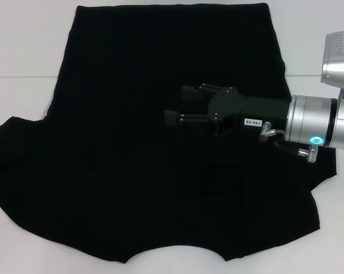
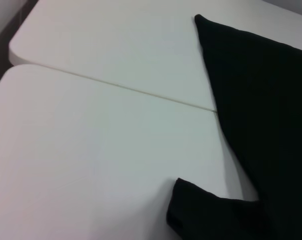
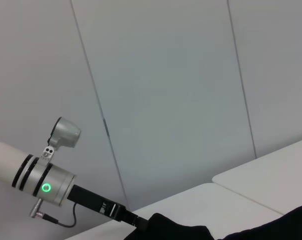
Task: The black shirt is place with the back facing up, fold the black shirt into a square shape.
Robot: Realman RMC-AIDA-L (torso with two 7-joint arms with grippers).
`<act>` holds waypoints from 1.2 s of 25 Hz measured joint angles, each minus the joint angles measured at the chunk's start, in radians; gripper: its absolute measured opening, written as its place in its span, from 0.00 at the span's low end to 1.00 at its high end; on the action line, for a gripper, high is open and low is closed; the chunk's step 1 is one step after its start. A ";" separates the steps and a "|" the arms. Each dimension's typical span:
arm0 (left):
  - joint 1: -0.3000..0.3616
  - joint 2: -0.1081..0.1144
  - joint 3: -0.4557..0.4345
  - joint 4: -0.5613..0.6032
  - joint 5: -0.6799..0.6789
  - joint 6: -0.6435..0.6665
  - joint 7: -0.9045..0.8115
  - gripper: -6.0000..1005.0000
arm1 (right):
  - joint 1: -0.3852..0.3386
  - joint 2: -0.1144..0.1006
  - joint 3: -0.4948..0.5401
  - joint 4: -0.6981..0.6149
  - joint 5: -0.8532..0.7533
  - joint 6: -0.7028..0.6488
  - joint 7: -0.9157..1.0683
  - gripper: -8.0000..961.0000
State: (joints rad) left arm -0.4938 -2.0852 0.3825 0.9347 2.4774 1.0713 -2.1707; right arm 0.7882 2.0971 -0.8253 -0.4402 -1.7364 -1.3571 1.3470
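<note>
Item: black shirt. Large plain matte garment, spread flat on a white table. In the head view it fills most of the frame. Its straight hem lies along the upper edge and its curved neckline at the bottom centre. One short sleeve reaches the left edge of the frame, and the other comes to a point at the right, below the arm.

Item: right gripper. Black, on a silver wrist with a lit blue ring. It enters from the right edge of the head view and reaches to centre right of the frame, over the shirt's body. Its two fingers stand moderately apart, with nothing seen held between them.

Item: left gripper. Seen only in the right wrist view, at lower left of the frame, on a silver arm with a green ring. Its tip meets a raised fold of the shirt along the bottom edge. Whether its grip is wide or narrow cannot be told.

Item: table, left wrist view. A seam runs across it from upper left to centre right. The shirt's edge occupies the right side of the frame, with a sleeve tip at the bottom centre.

Item: wall. Pale grey panels behind the table in the right wrist view.
</note>
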 joint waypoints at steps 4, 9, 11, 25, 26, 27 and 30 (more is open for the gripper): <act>-0.012 0.000 0.009 -0.005 0.000 -0.004 0.001 0.01 | 0.000 0.000 0.000 0.000 0.000 0.000 0.000 0.94; -0.041 -0.001 0.012 -0.007 -0.001 0.000 0.008 0.01 | -0.001 0.000 0.000 0.002 0.000 -0.002 -0.006 0.94; -0.055 -0.001 0.013 -0.011 -0.002 0.001 0.012 0.01 | -0.001 0.000 0.000 0.006 0.000 -0.004 -0.011 0.94; -0.088 0.002 0.015 -0.048 -0.154 0.193 0.167 0.03 | -0.020 0.000 0.005 0.014 0.000 -0.011 -0.015 0.94; -0.092 0.002 0.015 -0.059 -0.156 0.193 0.173 0.03 | -0.021 0.000 0.005 0.014 0.000 -0.011 -0.016 0.94; -0.095 0.001 0.015 -0.072 -0.159 0.194 0.180 0.03 | -0.021 0.000 0.005 0.014 0.000 -0.011 -0.018 0.94; -0.102 -0.003 0.015 -0.111 -0.179 0.194 0.211 0.03 | -0.022 0.000 0.004 0.014 0.000 -0.012 -0.023 0.94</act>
State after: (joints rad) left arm -0.5958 -2.0882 0.3973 0.8241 2.2982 1.2658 -1.9595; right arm 0.7663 2.0970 -0.8214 -0.4263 -1.7365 -1.3687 1.3243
